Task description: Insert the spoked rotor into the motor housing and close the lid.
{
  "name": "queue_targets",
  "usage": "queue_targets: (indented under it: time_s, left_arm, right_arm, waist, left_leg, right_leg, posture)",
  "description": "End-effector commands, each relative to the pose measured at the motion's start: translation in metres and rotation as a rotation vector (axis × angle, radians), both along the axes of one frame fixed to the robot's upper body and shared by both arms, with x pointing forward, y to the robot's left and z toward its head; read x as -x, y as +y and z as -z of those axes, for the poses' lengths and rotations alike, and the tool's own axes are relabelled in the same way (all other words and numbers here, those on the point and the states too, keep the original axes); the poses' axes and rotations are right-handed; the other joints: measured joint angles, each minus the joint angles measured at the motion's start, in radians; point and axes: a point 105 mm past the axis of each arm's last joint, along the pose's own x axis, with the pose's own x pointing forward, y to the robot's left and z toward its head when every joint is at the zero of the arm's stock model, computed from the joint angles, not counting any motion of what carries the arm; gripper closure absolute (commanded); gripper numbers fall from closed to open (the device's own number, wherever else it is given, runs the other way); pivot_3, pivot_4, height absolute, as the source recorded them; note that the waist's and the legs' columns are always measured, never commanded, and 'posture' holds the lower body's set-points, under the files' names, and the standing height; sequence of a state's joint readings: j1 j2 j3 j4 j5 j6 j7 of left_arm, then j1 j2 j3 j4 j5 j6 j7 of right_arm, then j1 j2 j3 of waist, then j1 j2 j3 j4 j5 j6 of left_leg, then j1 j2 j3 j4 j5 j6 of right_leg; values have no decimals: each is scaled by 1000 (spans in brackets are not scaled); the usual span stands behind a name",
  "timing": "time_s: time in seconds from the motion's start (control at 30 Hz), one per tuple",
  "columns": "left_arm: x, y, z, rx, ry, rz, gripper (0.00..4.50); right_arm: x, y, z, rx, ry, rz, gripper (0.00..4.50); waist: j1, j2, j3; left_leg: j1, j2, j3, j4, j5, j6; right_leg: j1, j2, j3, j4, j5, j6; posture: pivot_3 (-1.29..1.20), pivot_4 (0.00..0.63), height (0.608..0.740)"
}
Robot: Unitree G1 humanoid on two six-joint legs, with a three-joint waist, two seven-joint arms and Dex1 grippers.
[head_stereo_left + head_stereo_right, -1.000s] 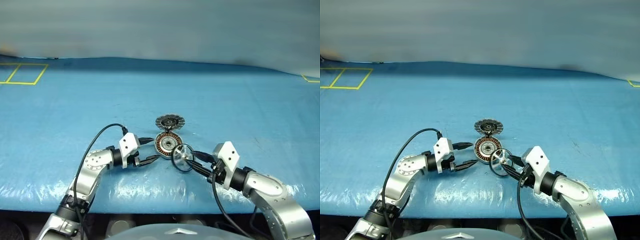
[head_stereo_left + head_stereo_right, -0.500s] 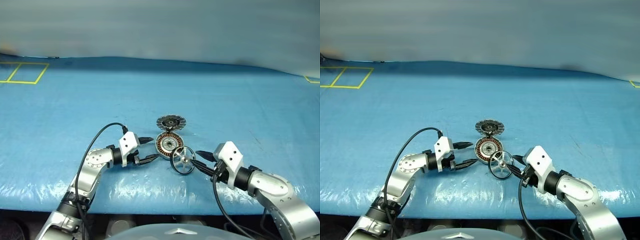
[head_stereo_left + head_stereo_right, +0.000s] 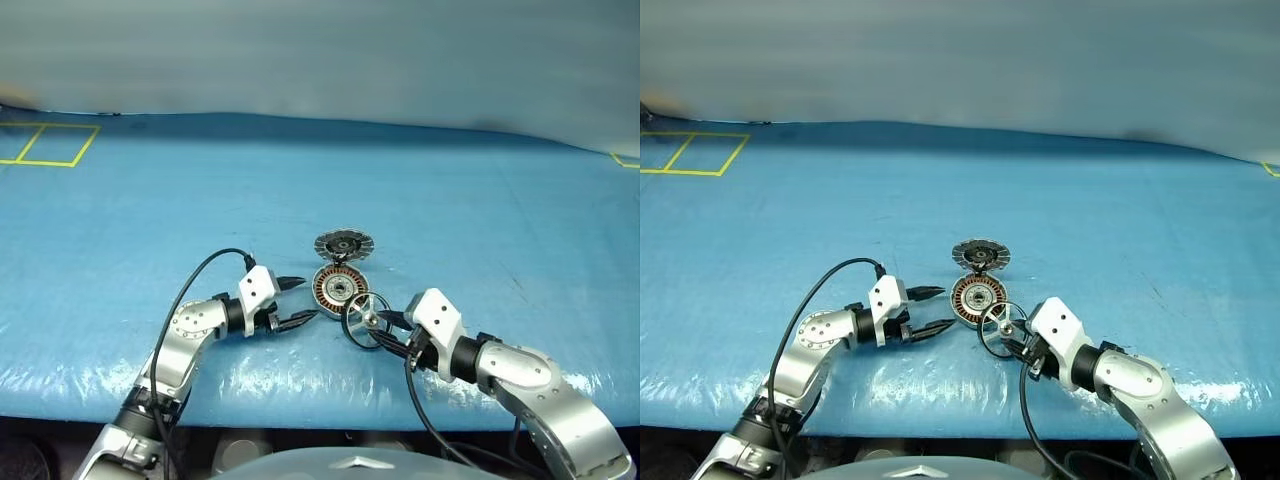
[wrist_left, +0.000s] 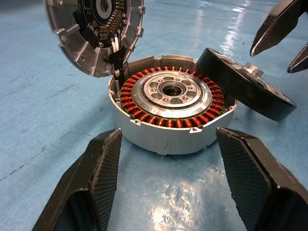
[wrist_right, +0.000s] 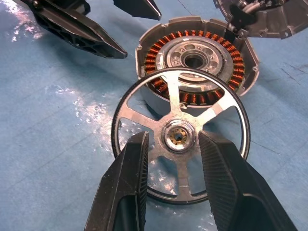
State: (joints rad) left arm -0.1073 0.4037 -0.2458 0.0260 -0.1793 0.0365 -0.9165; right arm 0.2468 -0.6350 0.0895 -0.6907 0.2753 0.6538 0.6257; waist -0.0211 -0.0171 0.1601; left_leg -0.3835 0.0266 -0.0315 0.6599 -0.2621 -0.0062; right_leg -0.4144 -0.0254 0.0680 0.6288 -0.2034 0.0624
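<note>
A: Where are the parts lying, and how far is the assembly getting?

B: The motor housing (image 4: 168, 118) is sitting open on the blue table (image 3: 480, 220), its copper windings and dark centre uncovered. The lid (image 4: 94, 31) is standing tilted up at the housing's far edge, apparently joined to it there, so closing is yet to come. The spoked rotor (image 5: 180, 137) is leaning with its rim on the housing's near edge, not seated over the centre.

A: And the two grippers?

B: The right gripper (image 5: 174, 159) is bracketing the rotor's silver hub between narrowly spread fingers; whether the pads are actually pressing on it I cannot tell. The left gripper (image 4: 168, 173) is waiting with fingers wide, just beside the housing wall, touching nothing.

A: So what is left?

B: As I judge it, nearly everything: the rotor is needing to be centred and lowered into the housing, then the lid swung down flat.
</note>
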Motion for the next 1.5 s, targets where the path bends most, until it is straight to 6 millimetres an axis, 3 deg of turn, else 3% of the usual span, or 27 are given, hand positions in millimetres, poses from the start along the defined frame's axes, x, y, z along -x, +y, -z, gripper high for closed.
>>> queue_targets:
  time_s: [0.03,0.17,0.23,0.37,0.83,0.93,1.1,1.3,1.5]
  left_arm:
    - [1,-4,-12,15,-49,18,1140]
    - [1,-3,-11,15,-48,15,1140]
    - [1,-3,-9,13,-47,15,1140]
    - [1,-2,-7,11,-43,18,1140]
    - [1,-2,-2,1,-42,15,1140]
    - [2,-2,-1,3,-41,15,1140]
    - [2,-2,0,-3,-47,16,1140]
    - [2,-2,1,-8,-46,20,1140]
    - [0,-1,1,-7,-50,18,1140]
  right_arm:
    - [-1,3,-5,19,-42,-28,2781]
    - [-2,2,-8,12,-61,-40,2609]
    - [-3,0,-8,13,-73,-28,2202]
    - [-7,0,-9,13,-83,-8,926]
    - [-2,10,6,43,-31,-50,926]
    - [-4,9,13,53,-19,-37,1562]
    - [-4,10,21,81,-17,-40,3079]
    - [-3,7,22,84,-17,-16,3171]
    - [5,-1,0,-117,-14,69,3171]
  waist:
    - [0,0,0]
    - [0,0,0]
    - [0,0,0]
    - [0,0,0]
    - [0,0,0]
    - [0,0,0]
    - [-2,-3,-2]
    - [-5,-6,-4]
    - [1,-5,-4]
  left_leg:
    - [0,0,0,0,0,0]
    - [0,0,0,0,0,0]
    - [0,0,0,0,0,0]
    - [0,0,0,0,0,0]
    - [0,0,0,0,0,0]
    - [0,0,0,0,0,0]
    - [1,0,0,0,0,0]
    - [4,1,0,1,0,0]
    - [2,1,0,0,0,0]
  right_leg:
    - [0,0,0,0,0,0]
    - [0,0,0,0,0,0]
    - [0,0,0,0,0,0]
    - [0,0,0,0,0,0]
    - [0,0,0,0,0,0]
    - [1,0,0,0,0,0]
    - [1,0,0,0,0,0]
    - [4,0,0,1,0,0]
    - [2,0,0,1,0,0]
  posture:
    - [0,150,740]
    - [0,150,740]
    - [0,150,740]
    - [0,150,740]
    - [0,150,740]
    - [0,150,740]
    - [0,150,740]
    - [0,150,740]
    - [0,150,740]
